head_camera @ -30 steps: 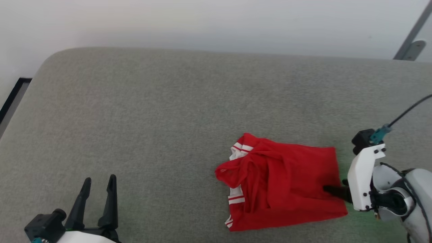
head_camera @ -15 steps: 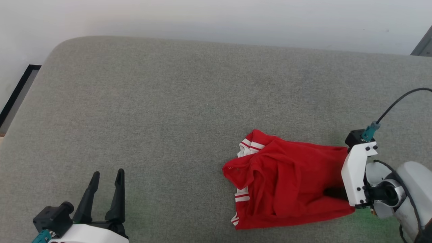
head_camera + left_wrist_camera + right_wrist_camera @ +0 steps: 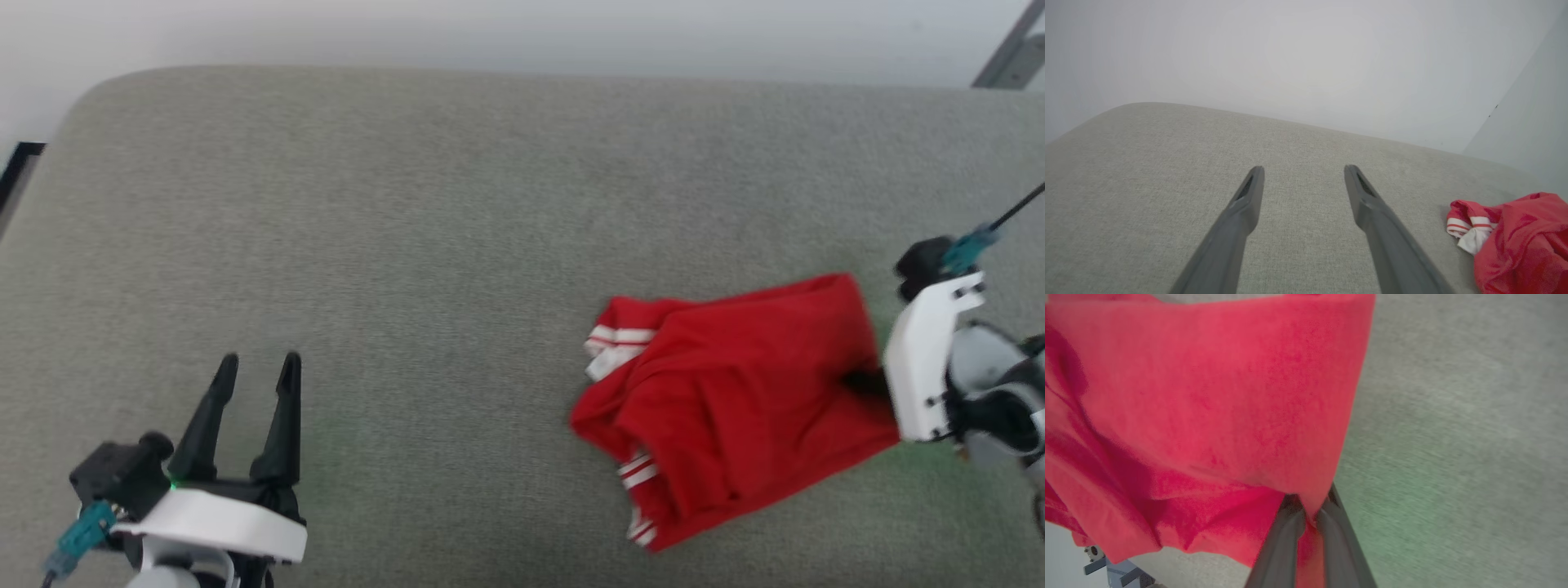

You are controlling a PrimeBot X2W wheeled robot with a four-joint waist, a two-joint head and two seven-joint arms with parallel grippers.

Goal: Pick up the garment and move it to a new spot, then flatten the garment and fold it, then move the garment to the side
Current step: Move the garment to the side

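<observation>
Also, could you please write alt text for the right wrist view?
The right tool is shut on an edge of the red garment, whose cloth drapes across the left of the view. A grey fabric surface lies to the right.

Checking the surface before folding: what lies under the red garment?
Grey cushion borders the garment on every side. The right gripper is shut on its edge. What lies beneath the bunched folds is covered.
</observation>
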